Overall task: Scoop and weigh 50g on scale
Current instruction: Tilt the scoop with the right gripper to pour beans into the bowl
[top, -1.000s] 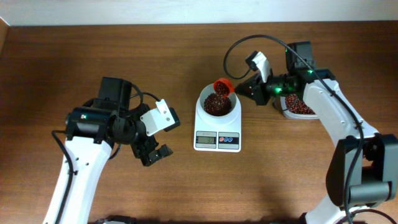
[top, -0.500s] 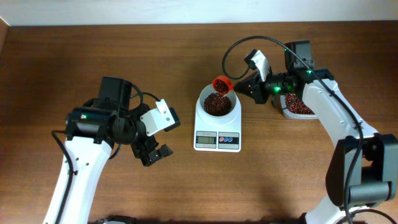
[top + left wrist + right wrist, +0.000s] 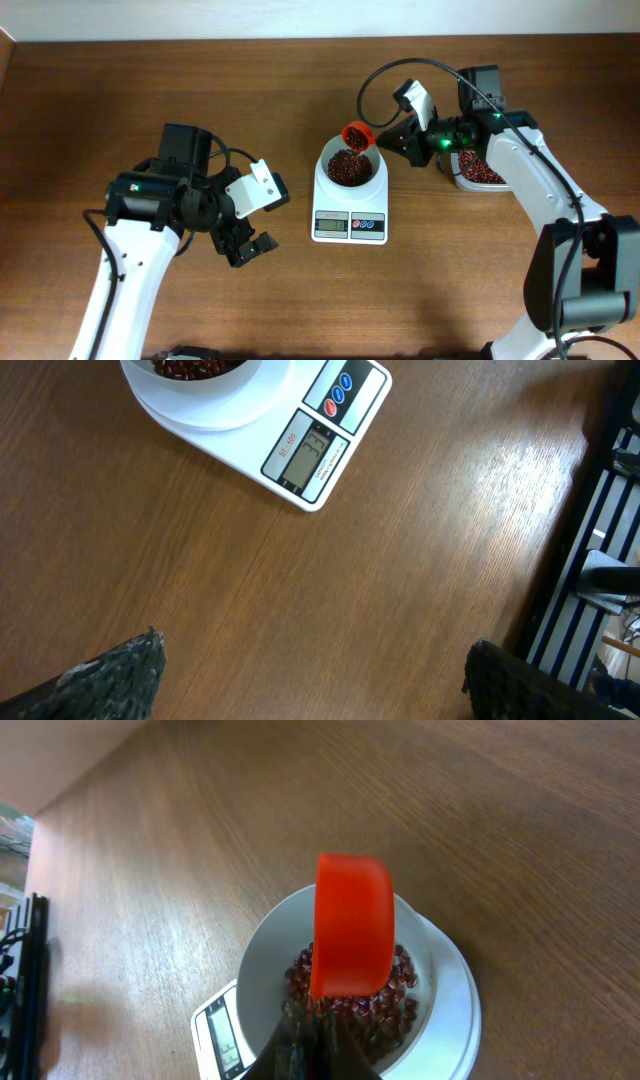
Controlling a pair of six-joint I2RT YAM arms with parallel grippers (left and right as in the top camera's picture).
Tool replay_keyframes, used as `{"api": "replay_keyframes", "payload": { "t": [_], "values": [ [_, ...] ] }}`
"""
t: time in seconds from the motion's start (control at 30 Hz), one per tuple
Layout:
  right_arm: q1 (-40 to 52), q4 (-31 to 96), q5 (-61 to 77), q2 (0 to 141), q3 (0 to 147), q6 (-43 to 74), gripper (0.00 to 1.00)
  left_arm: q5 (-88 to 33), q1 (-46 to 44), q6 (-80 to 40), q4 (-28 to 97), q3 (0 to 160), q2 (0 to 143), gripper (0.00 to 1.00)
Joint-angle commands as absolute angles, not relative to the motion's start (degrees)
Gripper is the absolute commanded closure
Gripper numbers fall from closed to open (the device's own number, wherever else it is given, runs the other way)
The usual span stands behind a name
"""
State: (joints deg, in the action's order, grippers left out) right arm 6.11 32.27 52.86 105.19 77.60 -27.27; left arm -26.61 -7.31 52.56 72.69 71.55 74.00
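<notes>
- As we read the scene from the near edge of the brown wooden table (image 3: 300, 300) outward, the left gripper (image 3: 250, 250) came first. It hung over bare wood on the left side, its two dark fingers (image 3: 115, 675) spread wide with nothing between them.
- Beyond it and to its right, we saw the small white digital kitchen scale (image 3: 349, 212) lying flat on the table, well apart from that gripper. Its grey display and red and blue buttons faced the near side, and we could read a number on the display.
- On the scale stood the round white bowl (image 3: 265, 945), and a loose heap of small dark red-brown beans (image 3: 347, 170) covered its bottom.
- About level with the bowl, at the right, we made out a clear rectangular plastic tub (image 3: 480, 175) holding more of the same beans. The right arm partly hid it.
- Just above the far rim of the bowl we found the orange-red plastic measuring scoop (image 3: 350, 925), held in the air and tilted, its cup over the beans in the bowl.
- The right gripper (image 3: 383, 142) reached in from the right, its fingers pressed together on the scoop's handle.
</notes>
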Motion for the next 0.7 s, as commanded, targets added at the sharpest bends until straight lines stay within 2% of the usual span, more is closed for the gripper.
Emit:
{"api": "replay_keyframes", "payload": {
  "t": [0.0,0.13,0.23,0.3,0.67],
  "values": [
    [6.3,32.1,52.2,105.5,77.8,-28.3,0.96,-27.6,-7.1,53.2,72.7,72.5,74.1,0.01],
    [6.3,32.1,57.2,105.5,77.8,-28.3,0.96,-27.6,-7.1,53.2,72.7,72.5,74.1,0.01],
    [6.3,32.1,49.1,105.5,77.8,-28.3,0.96,-27.7,-7.1,53.2,72.7,72.5,74.1,0.01],
    [6.3,32.1,53.6,105.4,77.9,-28.3,0.96,-27.6,-7.1,53.2,72.7,72.5,74.1,0.01],
    [6.3,31.7,51.8,105.4,77.9,-27.8,0.96,-27.6,-7.1,53.2,72.7,72.5,74.1,0.01]
  ]
}}
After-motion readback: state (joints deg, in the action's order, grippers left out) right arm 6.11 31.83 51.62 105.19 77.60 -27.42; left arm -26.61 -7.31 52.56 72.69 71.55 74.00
